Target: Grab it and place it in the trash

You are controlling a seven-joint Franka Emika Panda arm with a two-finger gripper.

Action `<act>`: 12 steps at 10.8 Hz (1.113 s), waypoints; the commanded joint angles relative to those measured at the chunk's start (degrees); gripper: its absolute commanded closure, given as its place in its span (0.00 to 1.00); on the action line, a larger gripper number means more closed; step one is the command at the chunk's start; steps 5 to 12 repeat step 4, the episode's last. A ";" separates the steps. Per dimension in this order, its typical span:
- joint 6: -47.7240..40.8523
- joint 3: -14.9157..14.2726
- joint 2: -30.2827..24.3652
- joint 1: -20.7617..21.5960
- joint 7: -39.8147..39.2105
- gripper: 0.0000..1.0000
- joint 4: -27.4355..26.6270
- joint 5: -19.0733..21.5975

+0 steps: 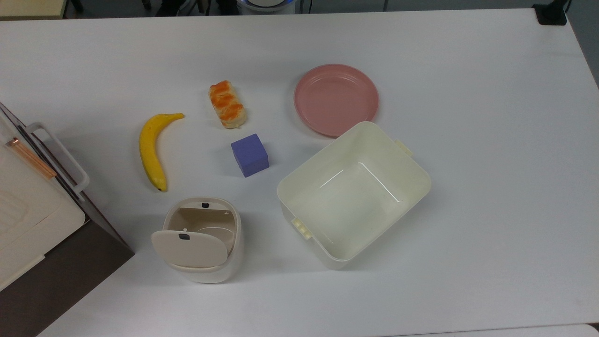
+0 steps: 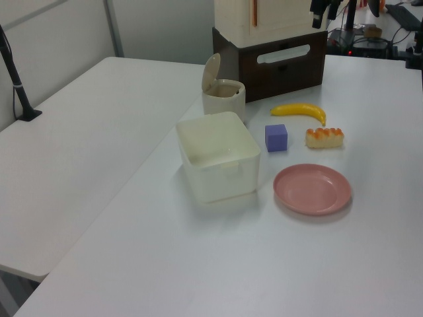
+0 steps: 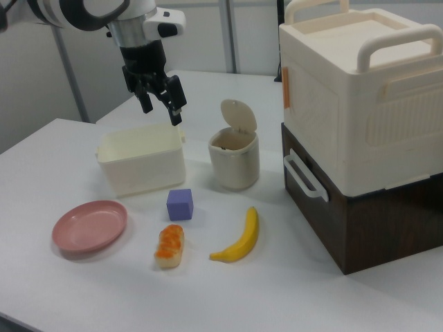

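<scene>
A white table (image 1: 491,140) is carrying everything. A cream tub (image 1: 354,194) is sitting near its middle. Around that tub, in the top view: a pink plate (image 1: 335,99) just above, a purple cube (image 1: 249,155) to its left, a bread roll (image 1: 227,104) and banana (image 1: 152,150) farther left, the trash (image 1: 201,238) lower left, lid standing open.

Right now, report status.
Pincer open, empty, held high. Bin lid up, mouth free. Banana and block near bin, not blocking.
</scene>
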 commanded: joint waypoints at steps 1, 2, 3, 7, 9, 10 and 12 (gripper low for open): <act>-0.63 -0.43 -1.32 0.76 1.55 0.00 -0.31 0.45; -0.71 -0.43 -1.32 0.77 1.55 0.00 -0.31 0.54; -0.72 -0.43 -1.32 0.85 1.64 0.00 -0.31 0.54; -0.72 -0.43 -1.32 0.94 1.55 0.00 -0.40 0.54; -0.72 -0.43 -1.32 0.94 1.55 0.00 -0.40 0.54; -0.72 -0.43 -1.32 0.94 1.55 0.00 -0.40 0.54; -0.72 -0.43 -1.32 0.94 1.55 0.00 -0.40 0.54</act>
